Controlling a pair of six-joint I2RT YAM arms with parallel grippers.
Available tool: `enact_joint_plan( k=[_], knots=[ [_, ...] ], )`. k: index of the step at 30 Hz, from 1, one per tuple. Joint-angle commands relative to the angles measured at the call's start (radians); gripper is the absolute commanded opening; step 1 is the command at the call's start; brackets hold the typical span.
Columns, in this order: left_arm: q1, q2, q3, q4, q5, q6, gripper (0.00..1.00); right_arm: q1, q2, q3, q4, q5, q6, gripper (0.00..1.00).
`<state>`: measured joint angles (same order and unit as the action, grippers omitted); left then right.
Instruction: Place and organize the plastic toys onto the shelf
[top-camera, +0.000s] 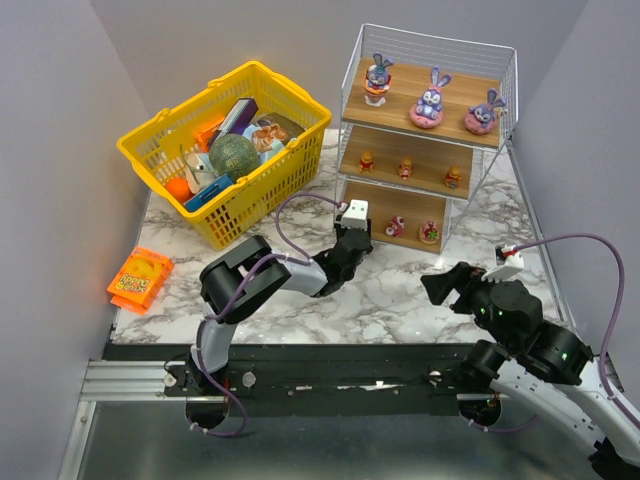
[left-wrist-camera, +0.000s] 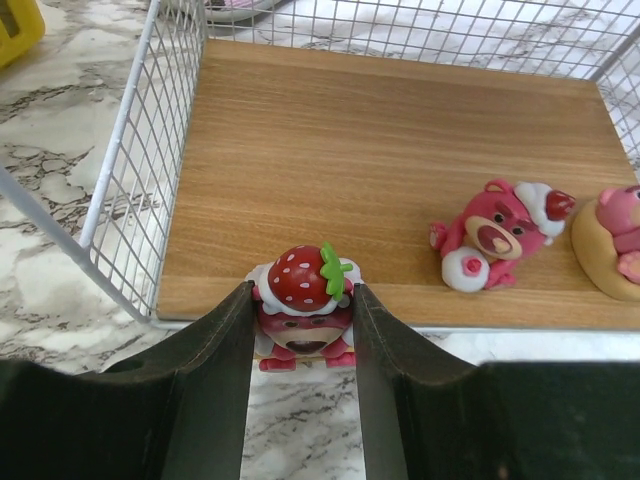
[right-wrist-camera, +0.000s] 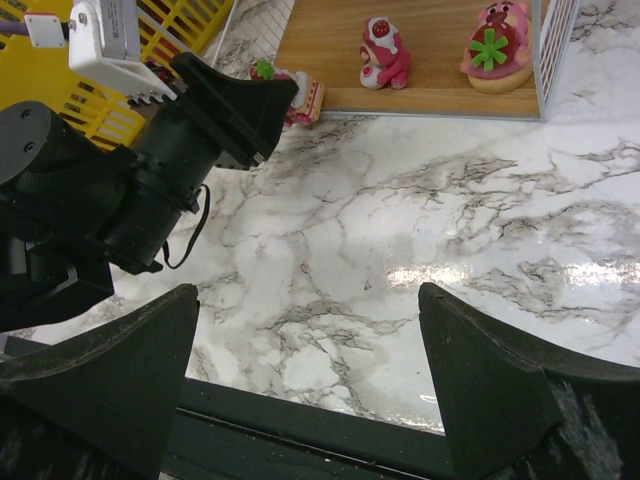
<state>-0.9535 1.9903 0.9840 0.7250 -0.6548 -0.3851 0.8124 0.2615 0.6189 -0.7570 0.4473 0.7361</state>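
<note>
My left gripper (left-wrist-camera: 301, 293) is shut on a pink bear toy with a strawberry hat (left-wrist-camera: 300, 300), held at the front left edge of the shelf's (top-camera: 425, 130) bottom board (left-wrist-camera: 380, 170). Two more pink toys, one (left-wrist-camera: 497, 236) and another (left-wrist-camera: 618, 240), lie on that board to the right. Three purple bunnies (top-camera: 430, 100) stand on the top tier and three orange bears (top-camera: 405, 168) on the middle one. My right gripper (right-wrist-camera: 310, 350) hovers open and empty over the marble, well short of the shelf. In the right wrist view the held toy (right-wrist-camera: 308, 100) peeks out beside the left fingers.
A yellow basket (top-camera: 225, 150) full of odd items stands at the back left beside the shelf. A flat orange packet (top-camera: 140, 280) lies near the left wall. The shelf's white wire side (left-wrist-camera: 140, 170) rises just left of the held toy.
</note>
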Motion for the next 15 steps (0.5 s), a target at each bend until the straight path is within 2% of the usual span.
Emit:
enact_joint_plan(
  k=[1,11,15],
  knots=[
    [0.025,0.042,0.041,0.048,-0.011,0.018,0.00,0.004,-0.010,-0.013,-0.008,-0.001,0.003,0.96],
    [0.056,0.096,0.091,0.047,0.024,0.074,0.01,0.004,-0.024,-0.034,0.002,0.005,0.011,0.96],
    [0.056,0.108,0.139,-0.021,0.017,0.078,0.10,0.004,-0.028,-0.036,0.001,0.008,0.014,0.96]
  ],
)
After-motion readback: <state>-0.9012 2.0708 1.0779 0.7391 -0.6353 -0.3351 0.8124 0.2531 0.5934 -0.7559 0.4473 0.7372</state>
